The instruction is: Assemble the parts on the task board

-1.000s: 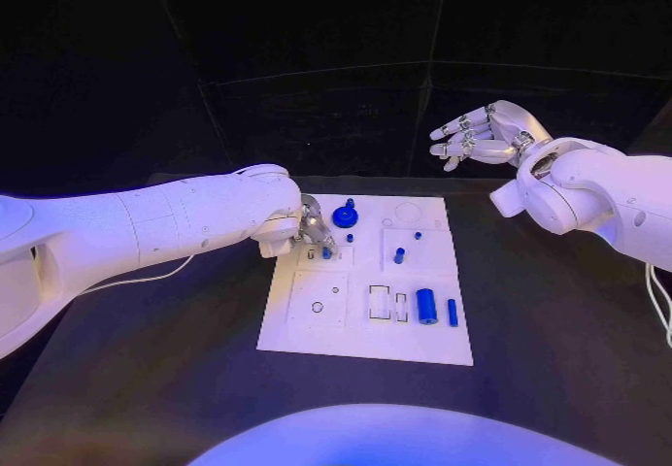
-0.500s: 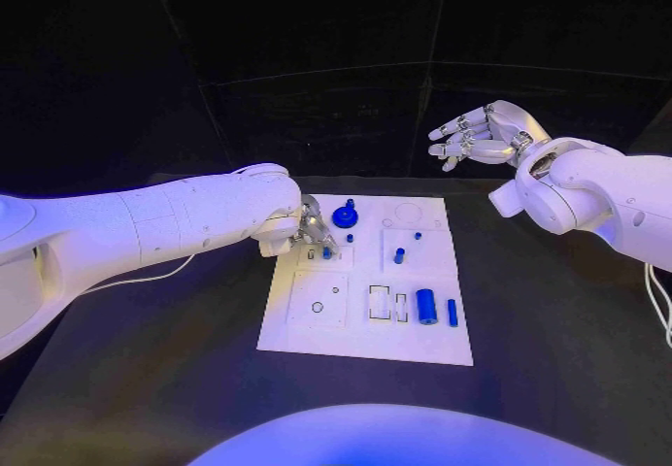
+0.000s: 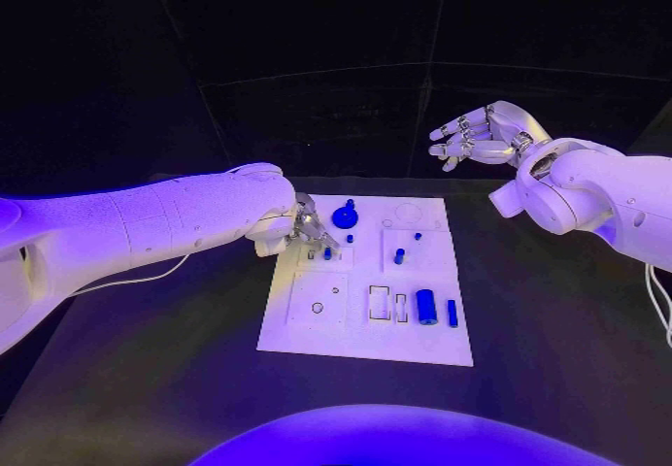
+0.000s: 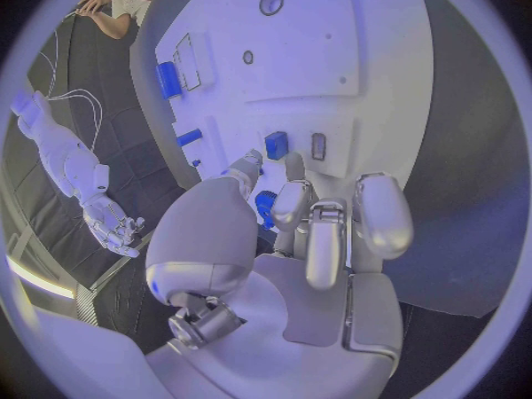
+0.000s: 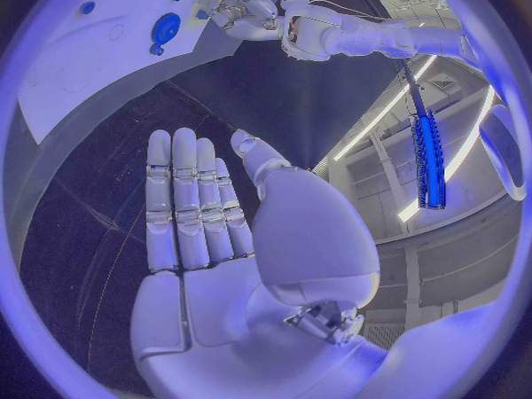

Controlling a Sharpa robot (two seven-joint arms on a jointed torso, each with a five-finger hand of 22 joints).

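- Task board (image 3: 367, 340) lies flat mid-desk (image 3: 560, 320), long axis running away from the robot.
- Left hand (image 3: 300, 231) sits low over the board's far-left area, fingers (image 4: 316, 230) curled down together around a small blue part (image 3: 326, 252) standing at a slot there.
- In the left wrist view a fingertip and the thumb reach toward that blue piece (image 4: 276, 144); whether they actually pinch it or just touch it, cannot tell.
- Key relation: the part is right under and just ahead of the left fingertips, but the coming move is probably a release and a reach away, not a press downward.
- Right hand (image 3: 476, 134) is raised well apart from the board, beyond its far-right corner, fingers apart, holding nothing (image 5: 222, 213).
- Left hand is clearly the nearer one to every part.
- Other parts: blue round gear-like piece (image 3: 345, 217) at the far edge just beside the left hand, a short peg (image 3: 399, 255) mid-board, a fat cylinder (image 3: 425, 306) and a thin rod (image 3: 453, 312) near the right edge, both lying along the board's long axis.
- Hidden: the left hand and arm cover the board's far-left corner.
- Slot shapes near the middle are rectangles and small circles.
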